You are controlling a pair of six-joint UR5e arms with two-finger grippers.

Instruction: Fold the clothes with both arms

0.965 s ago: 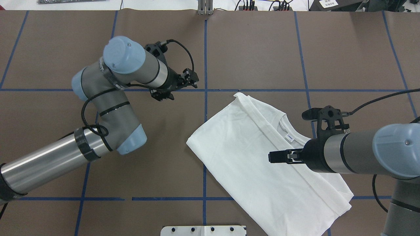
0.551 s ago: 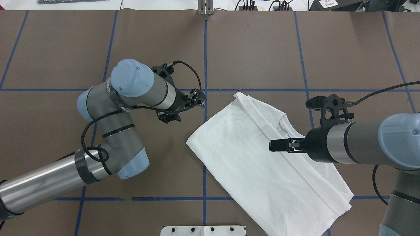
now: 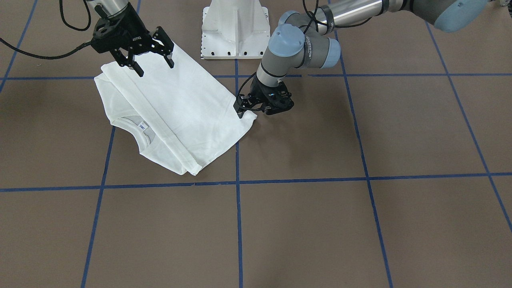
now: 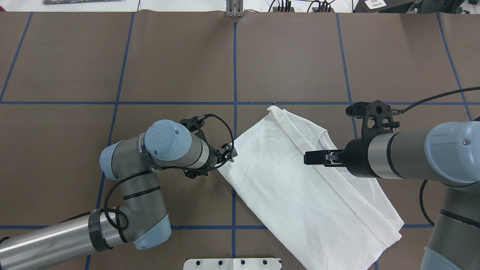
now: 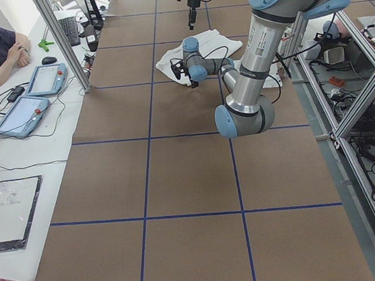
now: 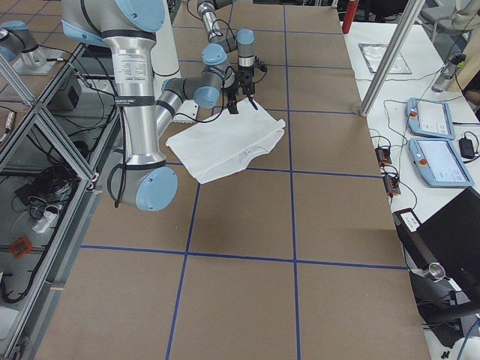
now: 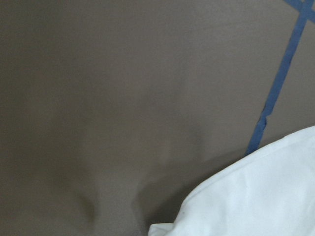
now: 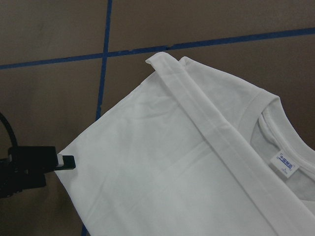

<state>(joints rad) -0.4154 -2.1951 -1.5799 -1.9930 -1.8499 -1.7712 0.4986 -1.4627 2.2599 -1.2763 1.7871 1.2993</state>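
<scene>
Right pincer [image 3: 154, 67] released over shirt [image 4: 277, 180]; left pincer [image 4: 229, 153] at its overhead 9 o'clock corner, state I couldn't tell. Feared single-layer pinch, unfolding.

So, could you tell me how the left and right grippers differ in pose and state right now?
The left gripper sits low at the T-shirt's side corner; the right gripper hangs above the cloth. The right gripper's jaws stand wide open; the left gripper's cannot be judged. Both are black two-finger grippers.
</scene>
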